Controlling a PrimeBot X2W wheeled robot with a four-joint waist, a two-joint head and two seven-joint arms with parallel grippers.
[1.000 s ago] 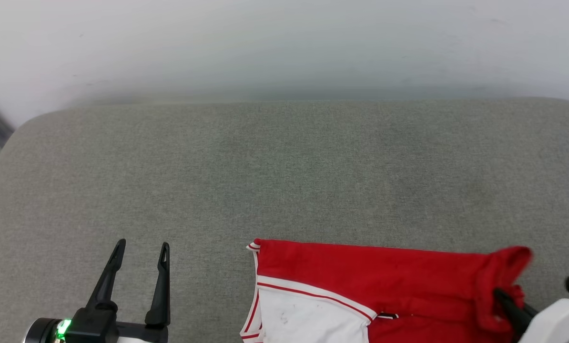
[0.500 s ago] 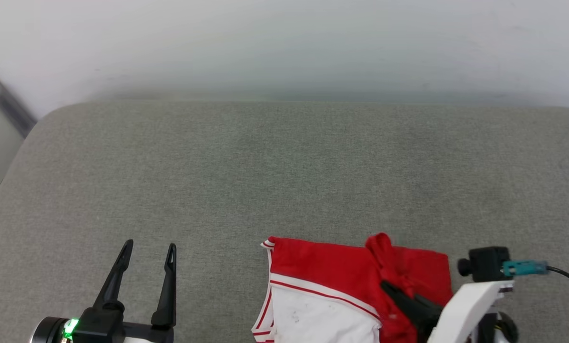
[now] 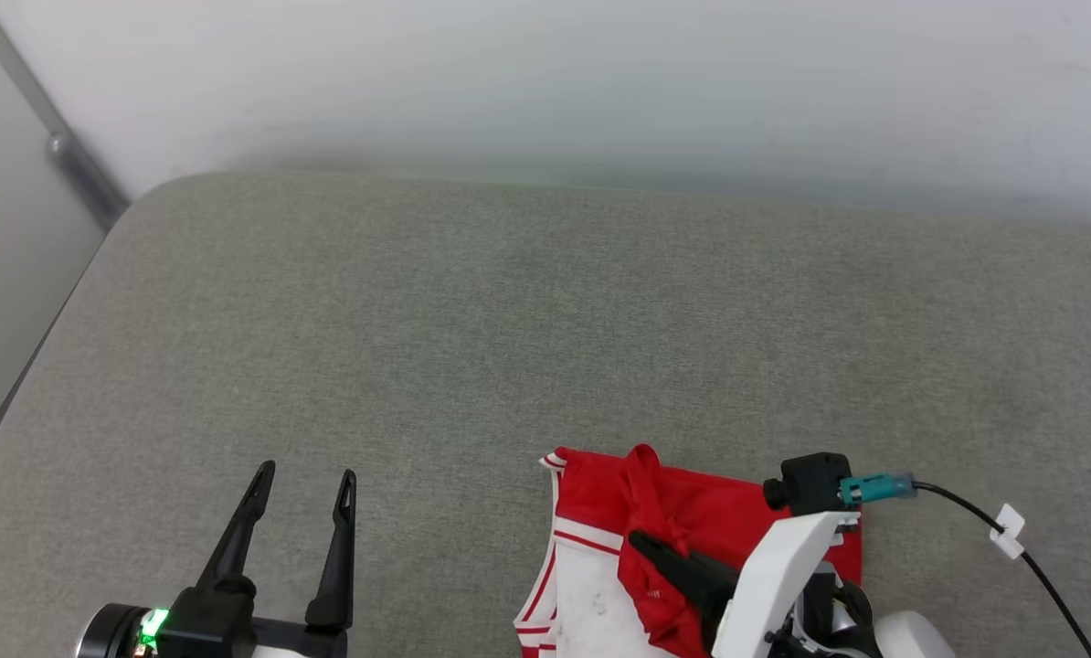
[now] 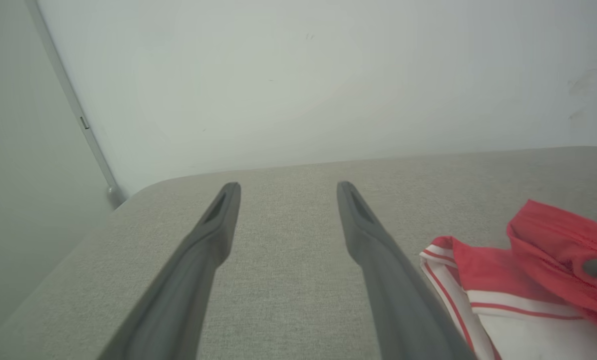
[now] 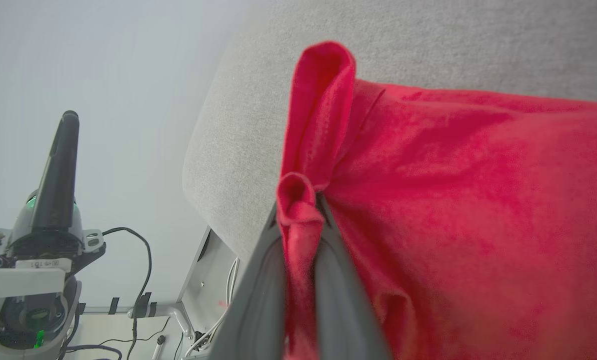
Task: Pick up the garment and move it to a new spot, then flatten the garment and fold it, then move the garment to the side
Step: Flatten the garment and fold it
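Our right hand (image 3: 641,541) has swept left, dragging pinched edge over garment (image 3: 591,498), near-right on grey cushion (image 3: 509,320); grip clenched on fabric. Left hand (image 3: 308,472) spread, idle. Risk: bunched cloth folds crooked if we release early.

The head camera looks forward and down on the grey woven-fabric cushion (image 3: 509,347), taking in its far edge and the pale wall (image 3: 545,82). The left wrist camera sits low, facing that wall along the cushion; the right wrist camera is tight against the red-and-white jersey garment (image 5: 453,200). All three share that garment's bunched red edge.
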